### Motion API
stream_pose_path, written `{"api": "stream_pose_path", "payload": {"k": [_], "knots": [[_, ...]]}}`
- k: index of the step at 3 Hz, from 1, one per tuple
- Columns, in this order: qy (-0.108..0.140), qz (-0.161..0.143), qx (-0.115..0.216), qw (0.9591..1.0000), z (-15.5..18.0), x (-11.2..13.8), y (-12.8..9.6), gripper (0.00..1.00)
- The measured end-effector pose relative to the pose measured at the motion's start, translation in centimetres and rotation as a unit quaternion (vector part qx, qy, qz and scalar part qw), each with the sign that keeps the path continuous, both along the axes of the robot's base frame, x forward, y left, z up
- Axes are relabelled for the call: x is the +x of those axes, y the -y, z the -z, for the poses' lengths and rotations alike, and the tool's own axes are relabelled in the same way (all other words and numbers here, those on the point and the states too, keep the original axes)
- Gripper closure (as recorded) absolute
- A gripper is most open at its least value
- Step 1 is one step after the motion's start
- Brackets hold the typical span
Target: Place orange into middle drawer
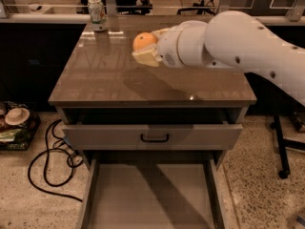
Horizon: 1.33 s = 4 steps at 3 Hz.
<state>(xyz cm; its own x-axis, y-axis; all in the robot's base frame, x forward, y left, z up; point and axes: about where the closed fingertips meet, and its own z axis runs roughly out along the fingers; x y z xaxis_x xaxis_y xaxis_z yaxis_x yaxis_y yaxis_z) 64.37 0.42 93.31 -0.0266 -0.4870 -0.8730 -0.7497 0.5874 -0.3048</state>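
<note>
The orange (143, 40) is held in my gripper (147, 47), lifted above the brown cabinet top (109, 80) near its middle. The gripper is shut on the orange, with a pale finger (145, 57) under it and another behind it. My white arm (238, 42) reaches in from the right. The middle drawer (147, 194) is pulled out at the bottom of the view, a wide grey tray with a flat bare floor and low side walls. It lies below and in front of the gripper.
The drawer above it, with a grey front panel and black bar handle (154, 138), stands slightly pulled out. A drink can (97, 14) stands at the back left of the top. Black cables (47, 161) and clutter (14, 123) lie on the floor at left.
</note>
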Motion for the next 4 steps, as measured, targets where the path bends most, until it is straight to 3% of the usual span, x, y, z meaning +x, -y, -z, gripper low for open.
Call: {"api": "stream_pose_path", "payload": {"k": [1, 2, 3, 4], "knots": [[-0.014, -0.021, 0.040, 0.9989, 3.6, -5.2, 0.4, 1.00], [-0.014, -0.024, 0.070, 0.9971, 6.7, -8.8, 0.2, 1.00], [-0.008, 0.000, 0.110, 0.9939, 8.8, -12.6, 4.3, 1.00], [-0.008, 0.000, 0.110, 0.9939, 8.8, -12.6, 4.3, 1.00]]}}
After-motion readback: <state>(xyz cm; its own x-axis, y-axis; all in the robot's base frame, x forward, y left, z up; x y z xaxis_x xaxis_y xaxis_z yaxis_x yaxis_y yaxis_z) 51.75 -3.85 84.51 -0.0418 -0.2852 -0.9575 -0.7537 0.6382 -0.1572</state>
